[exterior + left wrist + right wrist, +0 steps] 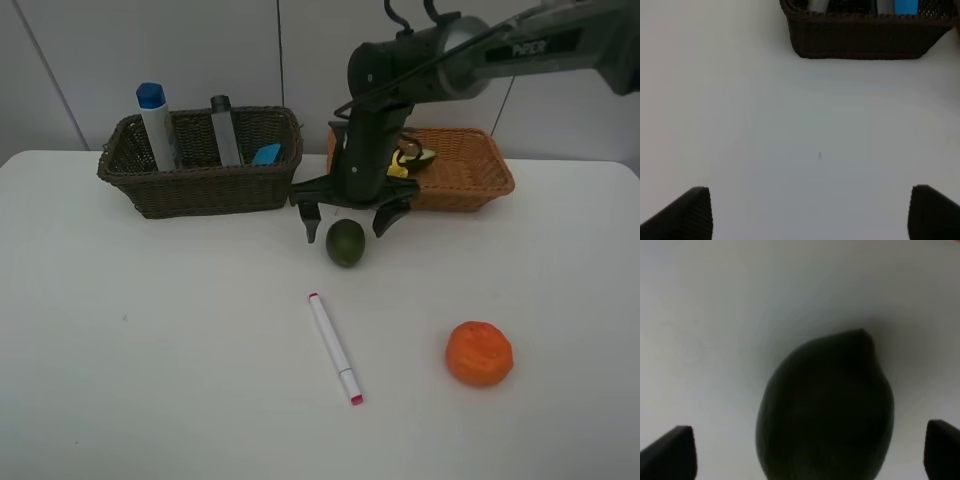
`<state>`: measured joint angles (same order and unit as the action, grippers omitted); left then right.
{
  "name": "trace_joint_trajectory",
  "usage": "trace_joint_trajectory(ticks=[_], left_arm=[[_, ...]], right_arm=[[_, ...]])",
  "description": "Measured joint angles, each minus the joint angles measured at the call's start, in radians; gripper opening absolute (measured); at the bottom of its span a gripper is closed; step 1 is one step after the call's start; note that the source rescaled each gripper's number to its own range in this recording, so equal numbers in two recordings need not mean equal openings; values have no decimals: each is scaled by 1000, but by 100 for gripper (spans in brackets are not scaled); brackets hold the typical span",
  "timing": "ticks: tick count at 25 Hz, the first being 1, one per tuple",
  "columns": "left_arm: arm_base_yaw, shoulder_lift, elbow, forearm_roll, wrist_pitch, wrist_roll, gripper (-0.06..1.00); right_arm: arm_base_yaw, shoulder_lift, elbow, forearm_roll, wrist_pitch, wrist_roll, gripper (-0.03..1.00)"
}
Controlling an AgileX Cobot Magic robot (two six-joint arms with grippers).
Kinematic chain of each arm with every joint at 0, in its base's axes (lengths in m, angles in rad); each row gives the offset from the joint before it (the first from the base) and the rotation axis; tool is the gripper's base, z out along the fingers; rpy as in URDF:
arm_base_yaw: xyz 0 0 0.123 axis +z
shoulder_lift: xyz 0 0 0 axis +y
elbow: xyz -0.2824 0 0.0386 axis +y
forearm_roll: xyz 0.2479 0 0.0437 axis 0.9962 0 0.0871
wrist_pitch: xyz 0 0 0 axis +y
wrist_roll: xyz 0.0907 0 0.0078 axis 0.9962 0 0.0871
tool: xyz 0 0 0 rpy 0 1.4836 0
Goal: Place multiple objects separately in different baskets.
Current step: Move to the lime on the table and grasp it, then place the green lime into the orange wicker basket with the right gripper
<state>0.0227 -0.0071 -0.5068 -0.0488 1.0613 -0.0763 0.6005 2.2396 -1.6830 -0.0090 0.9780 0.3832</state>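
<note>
Fig. 1. From my remote station, I see a smooth white counter (150,400) filling the lower part of the high view, with its rear left corner rounded. Behind it stands a pale grey panelled wall (100,60), divided by a thin dark vertical seam (281,50). A tiny dark speck (820,155) marks the counter surface, clearest in the left wrist view.

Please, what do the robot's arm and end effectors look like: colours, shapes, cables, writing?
The right arm is black at the wrist, then silver-grey with white lettering, apparently PIPER. Black cables loop above it. The right end effector is black, with two fingers. The left end effector shows only dark, ribbed fingers.
</note>
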Motion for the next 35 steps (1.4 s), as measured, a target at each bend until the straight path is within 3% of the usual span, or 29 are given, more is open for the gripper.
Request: trace_joint_trajectory(ticks=[13,15,17,18,25,29,35], left_arm=[[0,0,0,0,0,0,100],[0,0,0,0,0,0,100],[0,0,0,0,0,0,100],[0,0,0,0,0,0,100],[0,0,0,0,0,0,100],[0,0,0,0,0,0,100],[0,0,0,0,0,0,100]], right_arm=[[0,83,0,-4,-63,-1,97],[0,83,0,-13,-61,-2,87],[0,83,0,-15,-53,-6,62],[0,85,0,-15,-50,-11,56],[0,-8,-21,-21,12,-72,56],[-16,-132,-98,-109,26,-103,56],[-175,-131,-148,-169,13,-116,56]])
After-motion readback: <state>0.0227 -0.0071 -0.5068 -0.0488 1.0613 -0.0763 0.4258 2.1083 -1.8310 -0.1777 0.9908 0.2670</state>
